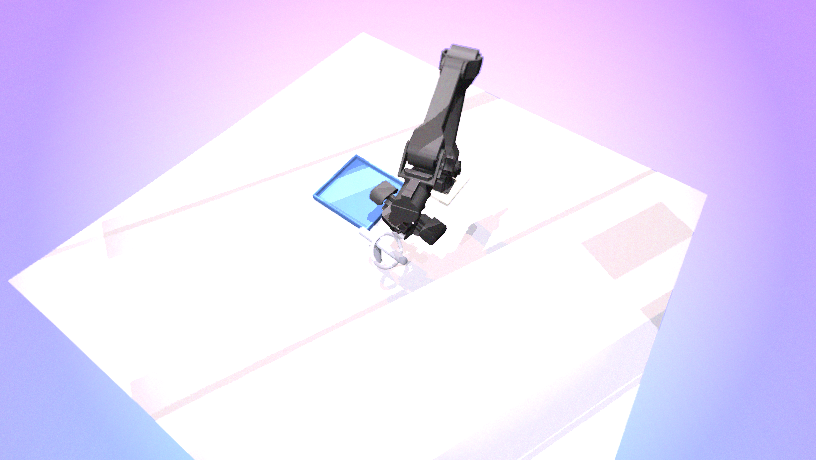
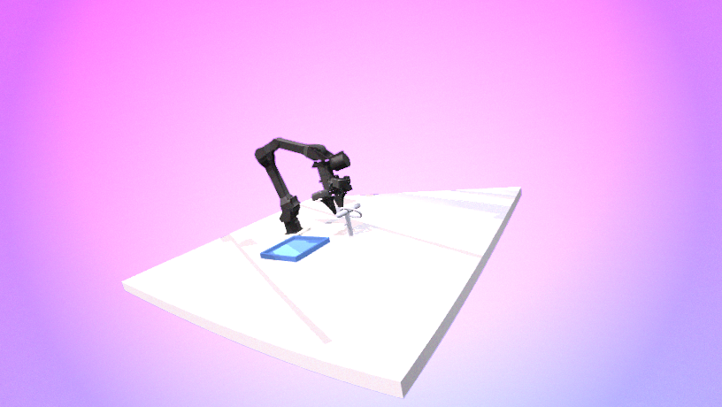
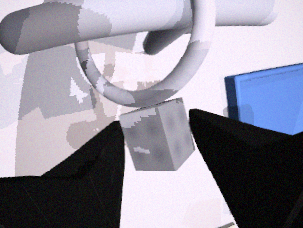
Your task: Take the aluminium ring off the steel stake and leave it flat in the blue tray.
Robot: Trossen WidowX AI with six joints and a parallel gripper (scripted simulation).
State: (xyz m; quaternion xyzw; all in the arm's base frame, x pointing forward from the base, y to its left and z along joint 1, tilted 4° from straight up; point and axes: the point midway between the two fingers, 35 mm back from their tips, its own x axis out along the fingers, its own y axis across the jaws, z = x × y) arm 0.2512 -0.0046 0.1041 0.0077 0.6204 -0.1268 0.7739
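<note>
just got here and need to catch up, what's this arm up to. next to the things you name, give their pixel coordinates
The tool (image 1: 408,228) (image 2: 337,211) (image 3: 155,116) is shut on the small tab (image 3: 157,136) of a metal ring (image 1: 374,254) (image 3: 170,94). The ring is up at the stake's cross-bar (image 2: 356,206) (image 3: 144,20) and appears to be looped around it. It isn't in the blue tray (image 1: 338,213) (image 2: 278,258) (image 3: 267,94) yet.

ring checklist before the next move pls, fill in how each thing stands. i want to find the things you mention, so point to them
- tab (image 3: 158,139) between the fingers of the pincer (image 1: 403,233) (image 2: 337,210) (image 3: 155,117): ok
- grip tight enough not to slip: cannot tell
- stake (image 1: 377,254) (image 2: 349,225) (image 3: 158,42) upright: ok
- ring (image 1: 386,268) (image 2: 359,215) (image 3: 134,99) free of the cross-bar (image 1: 394,254) (image 2: 356,205) (image 3: 139,17): not ok, bar runs through it
- ring in the tray (image 1: 340,213) (image 2: 278,258) (image 3: 229,99): not ok
</note>
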